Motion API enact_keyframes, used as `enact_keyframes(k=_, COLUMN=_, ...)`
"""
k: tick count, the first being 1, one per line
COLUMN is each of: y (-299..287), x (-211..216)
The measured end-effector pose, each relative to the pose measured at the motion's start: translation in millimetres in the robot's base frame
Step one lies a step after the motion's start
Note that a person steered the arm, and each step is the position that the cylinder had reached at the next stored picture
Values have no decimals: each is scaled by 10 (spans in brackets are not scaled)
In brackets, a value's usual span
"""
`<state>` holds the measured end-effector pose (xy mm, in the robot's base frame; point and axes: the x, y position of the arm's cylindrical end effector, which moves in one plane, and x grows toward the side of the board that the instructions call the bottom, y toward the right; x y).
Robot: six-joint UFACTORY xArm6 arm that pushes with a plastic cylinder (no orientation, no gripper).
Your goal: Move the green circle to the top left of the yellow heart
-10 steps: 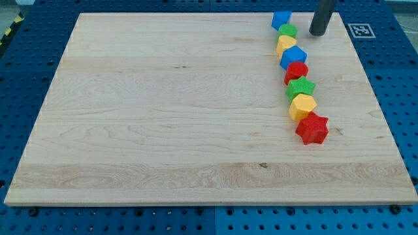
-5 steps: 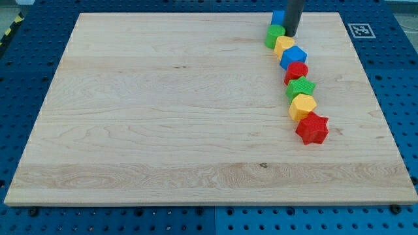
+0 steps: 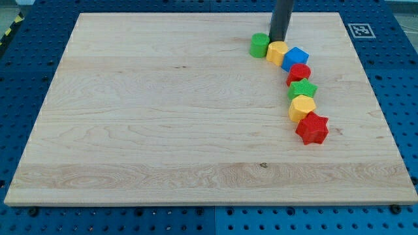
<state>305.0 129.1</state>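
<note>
Seven blocks show on your surface; my tip sits between green circle and yellow heart, hiding any block behind the rod; this end effector has no jaws.

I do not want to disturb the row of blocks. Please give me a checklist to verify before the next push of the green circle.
1. My tip visible: ok, just right of the green circle, above the yellow heart.
2. Circle free of the heart: not ok, it touches its left side.
3. Circle at the heart's top left: not ok, roughly level.
4. Tip touching the heart: cannot tell.
5. Blue block that stood at the view's top: cannot tell, it does not show.
</note>
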Motion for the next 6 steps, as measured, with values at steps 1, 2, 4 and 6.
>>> enact_keyframes(k=1, y=-113, x=128)
enact_keyframes(k=2, y=-140, x=191)
enact_keyframes(k=4, y=-217, x=188)
enact_keyframes(k=6, y=-531, x=188)
